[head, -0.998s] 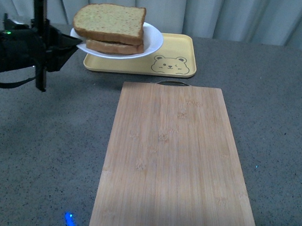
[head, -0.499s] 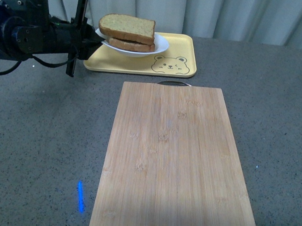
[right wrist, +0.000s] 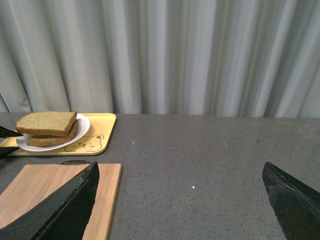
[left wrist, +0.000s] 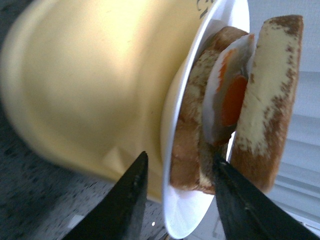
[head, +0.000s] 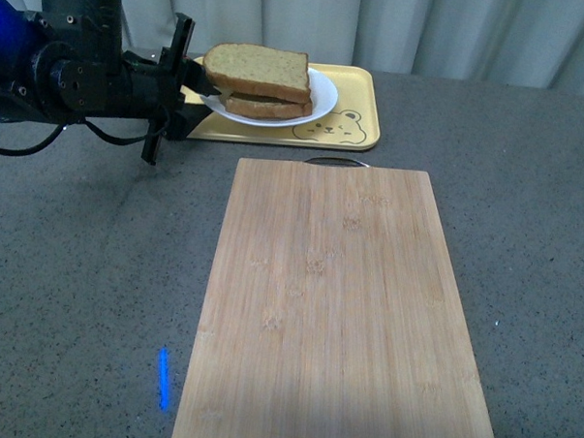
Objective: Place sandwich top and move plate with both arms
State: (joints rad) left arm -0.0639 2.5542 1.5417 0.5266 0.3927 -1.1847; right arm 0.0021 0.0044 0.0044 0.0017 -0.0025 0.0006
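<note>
Grey speckled desk (head: 77, 268), pale curtains (right wrist: 175, 50) behind. The left pincer (left wrist: 179, 159) is open around the 9 o'clock rim of the plate (head: 322, 96) over the yellow bear tray (head: 354, 91), at 12 o'clock from the cutting board (head: 332, 298). The sandwich top (head: 260, 70) lies on the egg (left wrist: 230, 95). The right pincer (right wrist: 180, 165) is spread wide, empty. Half a second ago the plate was further toward 9 o'clock.

A cutting board (head: 332, 308) is laid lengthwise on the table (head: 75, 297), centre front. A tray (head: 353, 110) is set just behind the board's far end. The plate (head: 321, 102) is placed over the tray's left part; contact with the tray cannot be told. Its left rim is between the open left gripper (head: 198, 97) fingers, one under and one over. On the plate a lower slice (head: 268, 107) is found, with an egg (left wrist: 232, 100) on it and the sandwich top (head: 260, 67) stacked uppermost. A curtain (head: 426, 31) is hung behind the table.
</note>
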